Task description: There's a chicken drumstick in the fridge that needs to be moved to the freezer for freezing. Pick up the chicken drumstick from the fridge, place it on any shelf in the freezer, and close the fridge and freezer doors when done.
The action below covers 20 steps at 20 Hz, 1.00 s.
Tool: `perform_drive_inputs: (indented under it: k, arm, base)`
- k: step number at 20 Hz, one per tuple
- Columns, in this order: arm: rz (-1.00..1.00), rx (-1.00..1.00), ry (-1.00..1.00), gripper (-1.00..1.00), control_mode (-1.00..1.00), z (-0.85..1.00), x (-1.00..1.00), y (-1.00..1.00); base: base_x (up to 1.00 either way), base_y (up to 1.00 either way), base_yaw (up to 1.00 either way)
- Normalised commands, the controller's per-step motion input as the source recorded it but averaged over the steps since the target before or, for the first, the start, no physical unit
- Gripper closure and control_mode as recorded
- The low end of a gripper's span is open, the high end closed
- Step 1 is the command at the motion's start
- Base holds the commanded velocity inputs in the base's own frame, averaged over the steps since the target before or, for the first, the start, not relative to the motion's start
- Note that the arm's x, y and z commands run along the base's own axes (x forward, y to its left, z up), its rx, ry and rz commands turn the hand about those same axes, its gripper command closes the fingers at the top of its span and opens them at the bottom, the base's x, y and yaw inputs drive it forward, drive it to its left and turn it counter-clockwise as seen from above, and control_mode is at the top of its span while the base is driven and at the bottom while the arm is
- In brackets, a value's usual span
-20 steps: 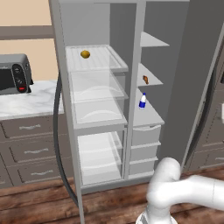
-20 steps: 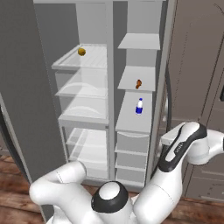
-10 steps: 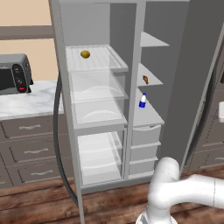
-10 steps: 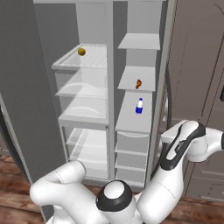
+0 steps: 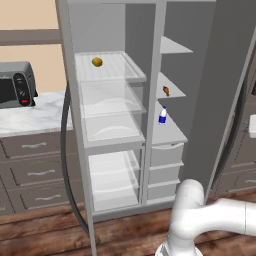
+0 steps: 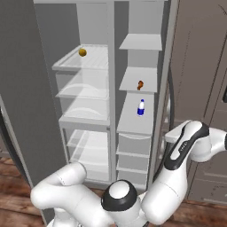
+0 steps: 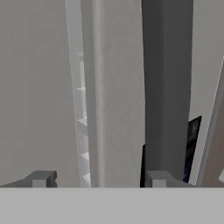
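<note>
Closing the doors looks like the step in hand: the drumstick (image 5: 166, 90) already lies on a freezer (image 6: 138, 80) shelf (image 5: 171, 91), above the bottle (image 6: 141, 107). The gripper (image 7: 98, 179) faces the edge of the freezer door (image 7: 118, 87), jaws apart around it, holding nothing. Next likely calls for pushing that door shut, then the fridge door (image 6: 22, 88).

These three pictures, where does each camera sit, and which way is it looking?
Left base view: behind the arm's left, facing the open fridge and freezer; white arm at lower right.
Right base view: behind the arm's right, facing the same cabinet; arm coils from lower left toward the freezer door.
Hand view: on the hand, close against a grey door edge; gripper tips at the bottom.
Both base views share the drumstick, bottle and yellow ball.
</note>
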Motion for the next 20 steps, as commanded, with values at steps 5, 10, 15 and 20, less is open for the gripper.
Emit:
perform_drive_inputs:
  k: [5,10,15,20]
  arm:
    - [0.00,0.00,-0.02,-1.00,-1.00,0.00,0.15,-0.08]
    - [0.00,0.00,-0.03,-1.00,-1.00,-0.01,0.12,-0.03]
    - [0.00,0.00,-0.03,-1.00,-1.00,0.00,0.18,-0.11]
    - [0.00,0.00,0.00,-1.00,-1.00,0.00,0.30,-0.02]
  base:
    - [0.00,0.00,0.00]
    - [0.00,0.00,0.00]
    - [0.00,0.00,0.00]
    - [0.00,0.00,0.00]
